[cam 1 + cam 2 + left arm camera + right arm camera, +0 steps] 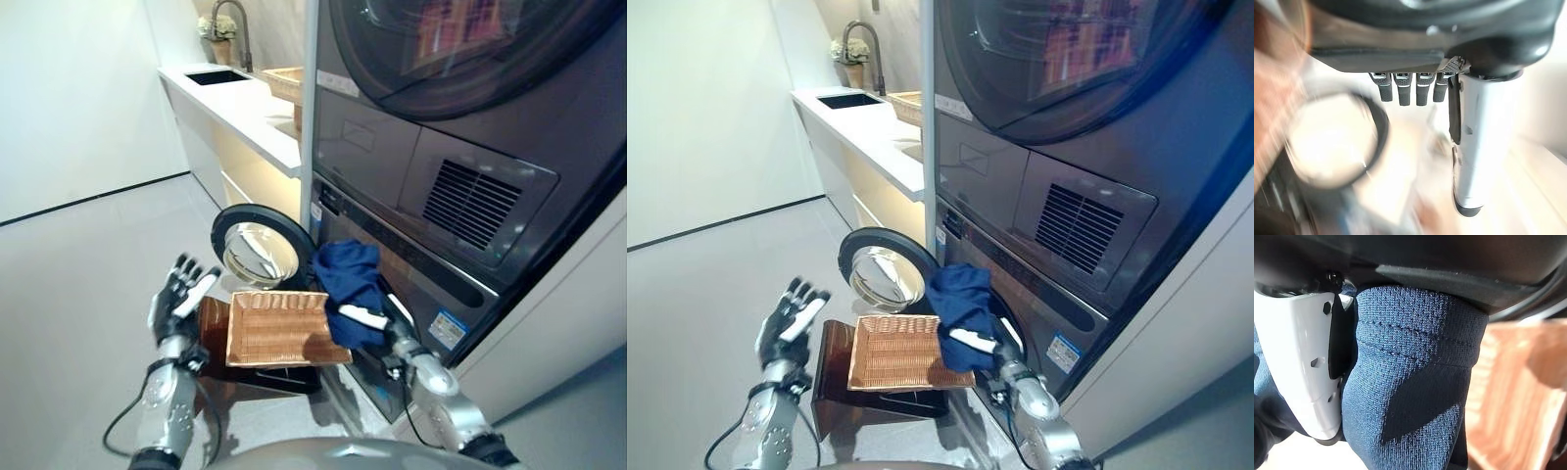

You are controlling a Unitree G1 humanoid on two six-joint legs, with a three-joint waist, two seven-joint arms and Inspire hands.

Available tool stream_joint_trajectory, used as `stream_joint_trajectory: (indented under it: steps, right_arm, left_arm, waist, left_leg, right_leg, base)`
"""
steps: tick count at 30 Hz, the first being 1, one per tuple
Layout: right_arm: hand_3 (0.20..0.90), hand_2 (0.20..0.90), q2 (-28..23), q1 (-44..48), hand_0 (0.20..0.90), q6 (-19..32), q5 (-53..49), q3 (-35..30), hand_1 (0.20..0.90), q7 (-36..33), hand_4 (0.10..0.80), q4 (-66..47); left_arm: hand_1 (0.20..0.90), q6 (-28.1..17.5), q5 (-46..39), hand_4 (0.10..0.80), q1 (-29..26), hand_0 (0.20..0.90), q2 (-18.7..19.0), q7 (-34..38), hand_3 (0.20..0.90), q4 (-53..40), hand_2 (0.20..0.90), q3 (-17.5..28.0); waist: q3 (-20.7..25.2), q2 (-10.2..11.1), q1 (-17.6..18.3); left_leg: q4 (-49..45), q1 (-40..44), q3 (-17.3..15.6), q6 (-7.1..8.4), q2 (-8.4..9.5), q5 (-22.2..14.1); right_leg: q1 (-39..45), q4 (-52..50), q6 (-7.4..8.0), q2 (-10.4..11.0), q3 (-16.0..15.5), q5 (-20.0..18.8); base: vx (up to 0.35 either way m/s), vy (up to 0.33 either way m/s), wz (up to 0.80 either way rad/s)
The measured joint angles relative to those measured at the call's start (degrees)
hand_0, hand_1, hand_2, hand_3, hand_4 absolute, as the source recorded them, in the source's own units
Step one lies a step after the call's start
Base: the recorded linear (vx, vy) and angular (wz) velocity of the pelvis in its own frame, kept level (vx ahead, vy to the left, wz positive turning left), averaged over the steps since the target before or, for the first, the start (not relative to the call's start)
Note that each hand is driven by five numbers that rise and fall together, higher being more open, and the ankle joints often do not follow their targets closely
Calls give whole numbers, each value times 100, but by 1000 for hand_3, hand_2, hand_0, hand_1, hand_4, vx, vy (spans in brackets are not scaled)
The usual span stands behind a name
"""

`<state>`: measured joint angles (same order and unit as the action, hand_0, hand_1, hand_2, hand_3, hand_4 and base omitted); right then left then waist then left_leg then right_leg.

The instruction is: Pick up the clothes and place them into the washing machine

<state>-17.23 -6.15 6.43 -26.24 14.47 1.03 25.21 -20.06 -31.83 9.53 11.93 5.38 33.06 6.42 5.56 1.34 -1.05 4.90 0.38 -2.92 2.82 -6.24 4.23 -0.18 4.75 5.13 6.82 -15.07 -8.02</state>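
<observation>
A dark blue garment [349, 284] hangs bunched at the mouth of the lower washing machine [421, 264], just right of its swung-open round door [260, 250]. My right hand [377, 321] is shut on the blue cloth [1415, 391], with the white-covered thumb [1308, 377] pressed against the knit. My left hand [182, 299] is raised open beside the left edge of the wicker basket [279, 328], fingers straight and spread, holding nothing. In the left wrist view the straight fingers [1405, 88] point down, to the right of the round door.
The wicker basket rests on a brown stand [216, 343] on the grey floor. A dryer [460, 59] is stacked above the washer. A white counter [245, 108] with a sink, a faucet and a second basket runs along the left of the machines.
</observation>
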Motion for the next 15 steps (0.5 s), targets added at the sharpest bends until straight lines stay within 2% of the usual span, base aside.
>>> stream_joint_trajectory:
  steps: [3,5,6,7,8,9,11,15]
  right_arm:
    - [200,200,20,-142,200,7,1,-302,200,-117,300,264]
    - [200,200,17,-220,200,7,-2,-412,200,-215,300,387]
    - [200,200,37,-319,200,22,-7,-539,200,-249,300,378]
    - [200,200,31,-398,200,50,-14,-653,200,-294,300,382]
    - [200,200,37,-420,200,55,-14,-711,200,-354,300,383]
    - [200,200,51,-441,200,81,-13,-740,200,-371,300,400]
    - [200,200,65,-445,200,92,-8,-684,200,-358,300,445]
    - [200,200,253,-447,200,111,-6,-587,200,-348,300,548]
  left_arm:
    - [900,10,228,800,95,900,33,201,900,1056,900,56]
    - [900,109,294,800,48,900,16,247,900,1741,900,-61]
    - [900,91,412,800,-51,900,28,218,900,2126,900,-235]
    - [900,164,514,800,-153,900,4,214,900,2397,900,-391]
    - [900,223,591,800,-165,900,1,207,900,2531,900,-550]
    - [900,264,687,800,-117,900,-25,210,900,2606,900,-665]
    - [900,294,901,800,45,900,-82,208,900,2786,900,-731]
    - [900,368,1209,800,26,900,-20,271,900,3173,900,-780]
  waist:
    - [-54,14,-38]
    - [-143,-23,13]
    - [-181,40,49]
    - [-209,22,87]
    - [-258,24,109]
    - [-305,22,128]
    - [-334,-43,26]
    - [-309,13,41]
  left_leg:
    - [-5,8,107,21,-22,17]
    - [-94,-78,96,24,-30,20]
    - [-267,-270,-178,-5,-101,-19]
    - [-403,-431,-650,-23,-186,-30]
    - [-396,-455,-955,-25,-267,-24]
    - [-372,-453,-1193,-35,-259,-6]
    - [-286,-405,-1264,-59,-256,229]
    - [-1,-236,-1287,-70,-72,263]
  right_leg:
    - [94,0,-14,-18,-108,50]
    - [209,-5,-20,-4,-332,105]
    - [205,-4,-13,42,-491,117]
    - [185,-26,-10,83,-646,165]
    - [140,-70,7,125,-660,199]
    - [100,-67,25,167,-652,208]
    - [100,-77,106,203,-527,177]
    - [149,-101,211,349,-501,185]
  base:
    - [-60,-1,28]
    - [-97,56,59]
    - [-54,90,94]
    - [-11,97,93]
    - [34,100,77]
    - [53,103,36]
    - [63,113,1]
    - [56,137,0]
